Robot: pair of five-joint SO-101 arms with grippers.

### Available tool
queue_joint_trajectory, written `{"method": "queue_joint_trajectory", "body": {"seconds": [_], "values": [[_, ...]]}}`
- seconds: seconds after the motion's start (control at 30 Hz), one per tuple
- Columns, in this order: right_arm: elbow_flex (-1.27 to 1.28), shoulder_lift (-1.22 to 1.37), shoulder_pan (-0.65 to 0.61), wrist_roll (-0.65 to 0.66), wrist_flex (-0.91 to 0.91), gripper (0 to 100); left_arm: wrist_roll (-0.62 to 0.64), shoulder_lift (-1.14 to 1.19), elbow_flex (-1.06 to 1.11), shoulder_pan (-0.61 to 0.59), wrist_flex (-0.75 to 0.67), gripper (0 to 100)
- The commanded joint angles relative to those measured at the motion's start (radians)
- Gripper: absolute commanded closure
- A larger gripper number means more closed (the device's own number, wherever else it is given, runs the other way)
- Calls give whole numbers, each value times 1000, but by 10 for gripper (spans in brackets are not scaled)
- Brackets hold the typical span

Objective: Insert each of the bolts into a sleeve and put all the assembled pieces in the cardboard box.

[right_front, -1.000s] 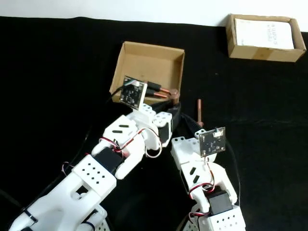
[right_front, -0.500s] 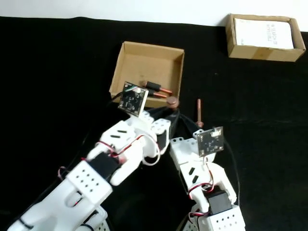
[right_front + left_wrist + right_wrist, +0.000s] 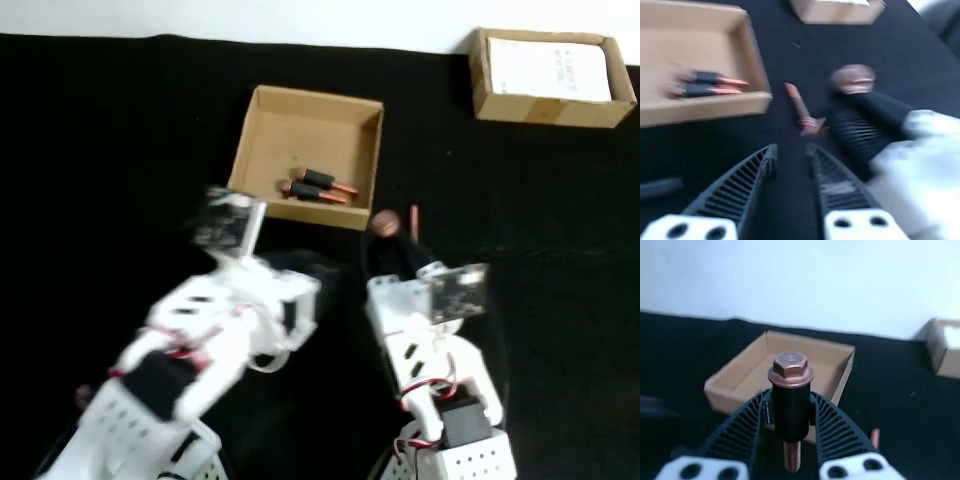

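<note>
My right gripper (image 3: 790, 401) is shut on an assembled piece (image 3: 789, 412), a black sleeve held upright with the copper bolt head (image 3: 790, 367) on top. From above, that bolt head (image 3: 383, 224) sits just right of the cardboard box's front right corner. Two assembled pieces (image 3: 318, 186) lie inside the box near its front wall. A loose copper bolt (image 3: 414, 221) lies on the black cloth right of the held piece. My left gripper (image 3: 790, 149) is open and empty, well above the cloth in front of the box (image 3: 715, 107), pointing toward the loose bolt (image 3: 801, 107).
A second cardboard box (image 3: 545, 110) holding white paper stands at the back right. A dark grey elongated shape (image 3: 657, 187) lies on the cloth in front of the box; I cannot tell what it is. Black cloth covers the table around the arms.
The left arm has drawn back from the box's front wall toward the front left. The right gripper with its assembled piece has shifted slightly right, closer to the loose bolt.
</note>
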Motion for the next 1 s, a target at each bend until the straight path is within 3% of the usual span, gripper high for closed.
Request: {"method": "queue_joint_trajectory", "body": {"seconds": [0.0,0.1,0.4,0.63,0.97], "values": [[-176,133,64,-8,-24,992,-3,-120,-5,-137,51,977],[-349,363,97,-64,-19,992,-3,-214,-5,-251,84,993],[-915,1072,101,-57,-19,992,-3,-524,216,-587,92,992],[-1256,1547,90,219,-22,992,3,-509,318,-808,86,992],[-1652,2083,24,747,-19,992,5,-509,576,-831,69,992]]}}
